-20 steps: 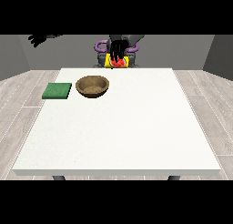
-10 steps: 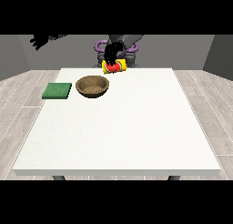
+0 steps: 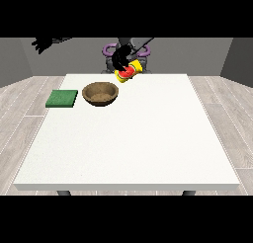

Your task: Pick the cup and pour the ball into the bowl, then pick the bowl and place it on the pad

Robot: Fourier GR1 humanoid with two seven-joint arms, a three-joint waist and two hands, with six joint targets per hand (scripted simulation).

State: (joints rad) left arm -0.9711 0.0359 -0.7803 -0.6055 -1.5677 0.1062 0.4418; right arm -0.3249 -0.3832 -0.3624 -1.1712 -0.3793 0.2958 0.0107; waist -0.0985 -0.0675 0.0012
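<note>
Upper centre, a hand point(image 3: 120, 58) clasps the tilted yellow cup point(image 3: 129, 71) (red ball point(image 3: 129, 71) inside) beside the brown bowl point(image 3: 100, 94).

black robot hand point(image 3: 120, 58) partly covering the tilted yellow cup point(image 3: 129, 72), ball too small to tell, desk legs point(image 3: 63, 192) being cut off

Black hands point(image 3: 120, 57), purple shoulder rings point(image 3: 107, 50).

pad point(image 3: 62, 98) left of bowl point(image 3: 100, 94), cup point(image 3: 128, 71) behind-right
</note>
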